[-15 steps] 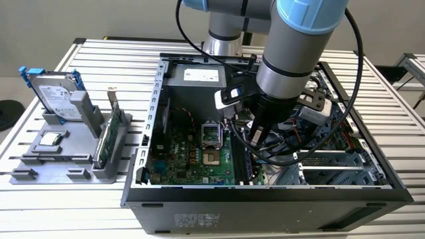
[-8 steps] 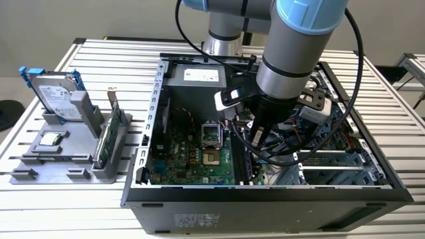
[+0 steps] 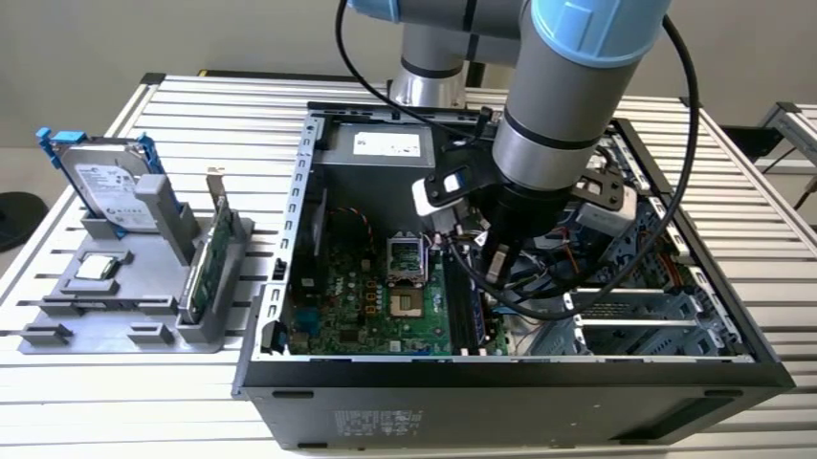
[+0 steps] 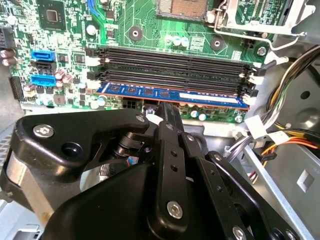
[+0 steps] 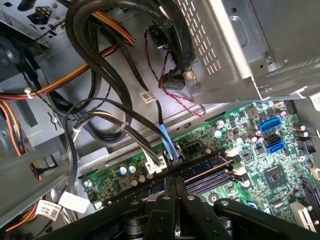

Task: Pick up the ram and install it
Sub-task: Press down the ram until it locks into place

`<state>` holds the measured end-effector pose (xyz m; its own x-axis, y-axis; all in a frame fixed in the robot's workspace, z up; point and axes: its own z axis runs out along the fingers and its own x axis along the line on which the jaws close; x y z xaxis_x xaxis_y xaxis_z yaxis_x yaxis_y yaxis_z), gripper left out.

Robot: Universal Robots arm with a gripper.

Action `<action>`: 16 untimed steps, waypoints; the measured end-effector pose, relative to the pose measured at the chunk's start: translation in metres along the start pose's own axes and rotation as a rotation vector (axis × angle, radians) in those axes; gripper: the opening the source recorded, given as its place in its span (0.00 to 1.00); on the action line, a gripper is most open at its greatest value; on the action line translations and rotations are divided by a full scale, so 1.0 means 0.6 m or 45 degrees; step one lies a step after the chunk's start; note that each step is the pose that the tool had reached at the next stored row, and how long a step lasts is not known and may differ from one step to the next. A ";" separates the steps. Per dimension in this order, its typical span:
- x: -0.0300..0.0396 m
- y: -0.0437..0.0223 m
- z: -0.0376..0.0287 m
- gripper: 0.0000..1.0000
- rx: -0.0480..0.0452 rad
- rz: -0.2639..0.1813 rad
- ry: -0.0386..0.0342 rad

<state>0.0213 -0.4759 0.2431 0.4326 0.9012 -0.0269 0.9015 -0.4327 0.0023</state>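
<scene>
Second wrist view shows you the ram [image 4: 172, 95] already lying in the motherboard's [image 4: 75, 60] nearest slot, apparently seated. Your gripper [image 4: 167, 112] hovers just above it, fingers pressed together, holding nothing; seating may remain unfinished.

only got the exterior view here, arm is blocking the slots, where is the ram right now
Observer: In the second wrist view the ram lies along the memory slot nearest the gripper, lined up with it end to end.
Operator: other slots taken
Observer: No, the three black slots beside it are empty.
Operator: any cables across it
Observer: None lie across it in that view; the bundled cables sit off one end of it, by the case wall.
</scene>
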 end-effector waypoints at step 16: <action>0.000 0.000 0.001 0.00 -0.002 -0.114 0.0031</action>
<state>0.0213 -0.4759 0.2425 0.3502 0.9363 -0.0246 0.9366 -0.3503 0.0013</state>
